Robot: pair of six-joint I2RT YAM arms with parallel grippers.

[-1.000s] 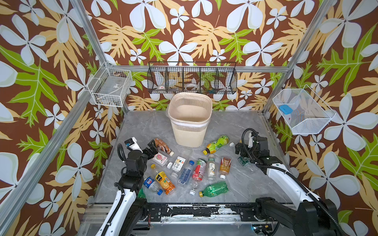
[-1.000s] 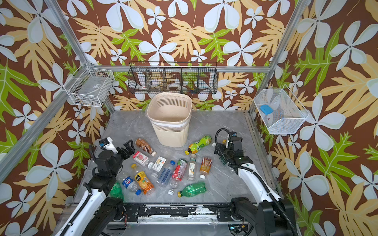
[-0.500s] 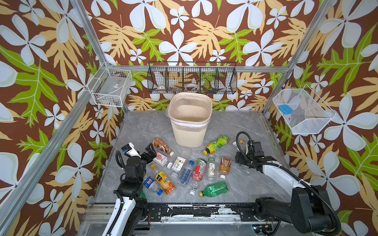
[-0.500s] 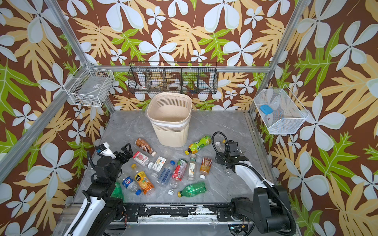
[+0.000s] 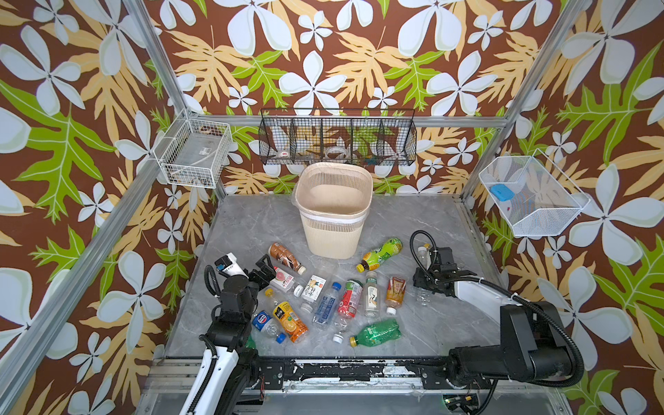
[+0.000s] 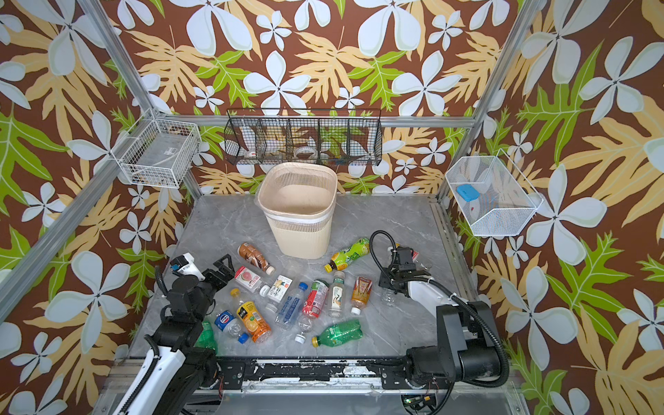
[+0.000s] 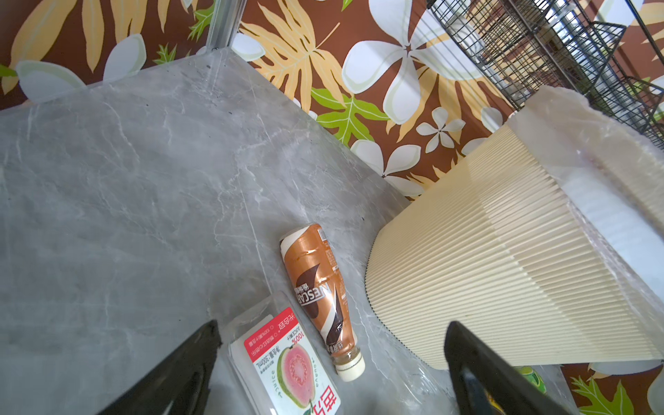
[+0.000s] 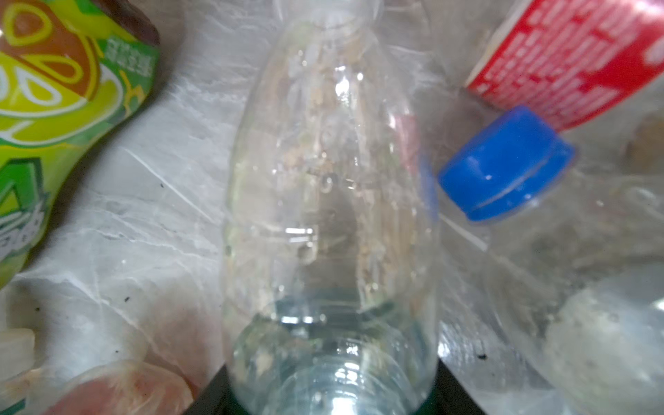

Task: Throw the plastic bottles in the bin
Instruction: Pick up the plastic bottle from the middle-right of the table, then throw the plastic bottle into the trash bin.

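Over at the right of the table (image 5: 251, 222), find the right gripper (image 5: 419, 285) down low, jaws closed on the sides of a clear bottle (image 8: 330, 215), black fingers (image 8: 454, 395) pressed to the plastic in the right wrist view. Stood higher and farther back a second ago, jaws wide and holding nothing; has since dropped nearer and squeezed in. Cannot tell whether lifted off the table or not.

At left, find the left gripper (image 5: 265, 268) with jaws spread wide, gripping nothing, poised above the guava bottle (image 7: 287, 359) lying just beside the brown bottle (image 7: 319, 287). Has eased back a little toward the near edge over that second, opening much the same.

Across the near half, see the rest of the bottles (image 5: 345, 298) on their sides in the same spots as before, with a lime bottle (image 5: 381, 253) just far-left of the right gripper. Beyond them, at far middle, see the bin (image 5: 334, 230) upright and unmoved, apart from both grippers.
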